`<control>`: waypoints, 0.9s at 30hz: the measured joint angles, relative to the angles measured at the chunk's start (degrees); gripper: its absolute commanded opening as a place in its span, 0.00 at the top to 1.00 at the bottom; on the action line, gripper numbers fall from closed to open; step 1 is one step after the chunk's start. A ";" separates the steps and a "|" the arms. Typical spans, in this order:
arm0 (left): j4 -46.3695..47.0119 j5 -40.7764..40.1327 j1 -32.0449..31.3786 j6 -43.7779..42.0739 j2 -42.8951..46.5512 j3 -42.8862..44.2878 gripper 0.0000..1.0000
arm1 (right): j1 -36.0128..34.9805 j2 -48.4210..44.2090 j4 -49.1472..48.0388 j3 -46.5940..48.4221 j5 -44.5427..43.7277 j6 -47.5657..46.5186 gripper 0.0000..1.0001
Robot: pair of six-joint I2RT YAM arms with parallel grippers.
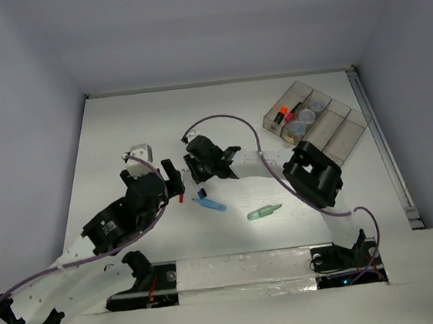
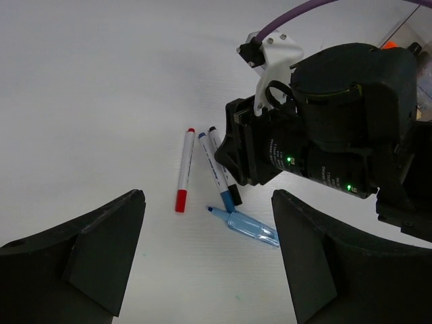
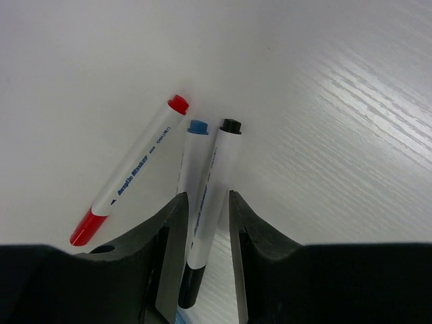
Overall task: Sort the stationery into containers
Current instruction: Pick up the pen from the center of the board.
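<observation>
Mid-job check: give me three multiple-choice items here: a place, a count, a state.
1. Where are the three round pots? A. In one tray bin. B. Beside the green tube. C. On the highlighters.
2. How many white pens lie on the table? A. Two. B. Three. C. Five.
3. The left tool is: A. Open, empty. B. Shut on a pen. C. Shut on the marker.
Answers: 1 A, all three sit in one bin; 2 B, red, blue and black caps; 3 A, fingers wide, nothing held.
</observation>
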State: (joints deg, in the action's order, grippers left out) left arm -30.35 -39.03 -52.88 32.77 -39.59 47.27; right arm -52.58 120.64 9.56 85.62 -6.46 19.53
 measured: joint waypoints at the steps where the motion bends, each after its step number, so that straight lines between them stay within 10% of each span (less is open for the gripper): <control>1: 0.13 0.02 0.00 -0.04 0.02 -0.02 0.27 | -0.07 0.17 0.59 0.15 -0.50 -0.11 0.64; 13: 0.55 0.87 0.00 -0.81 -0.02 -0.17 0.28 | -0.79 3.69 3.23 4.15 -4.85 -0.74 0.69; 20: 0.61 1.03 0.00 -0.79 -0.04 -0.68 0.31 | -1.53 6.84 4.83 8.87 -9.22 -1.46 1.00; 27: 2.75 4.09 0.00 -0.35 0.26 -1.79 0.37 | -0.55 6.25 3.39 7.72 -13.11 -1.57 1.00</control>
State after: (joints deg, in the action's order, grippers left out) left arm -27.59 -34.94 -52.88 32.42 -39.33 45.47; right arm -53.12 126.89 12.95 93.34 -19.57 17.96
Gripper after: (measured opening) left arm 0.645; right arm 0.078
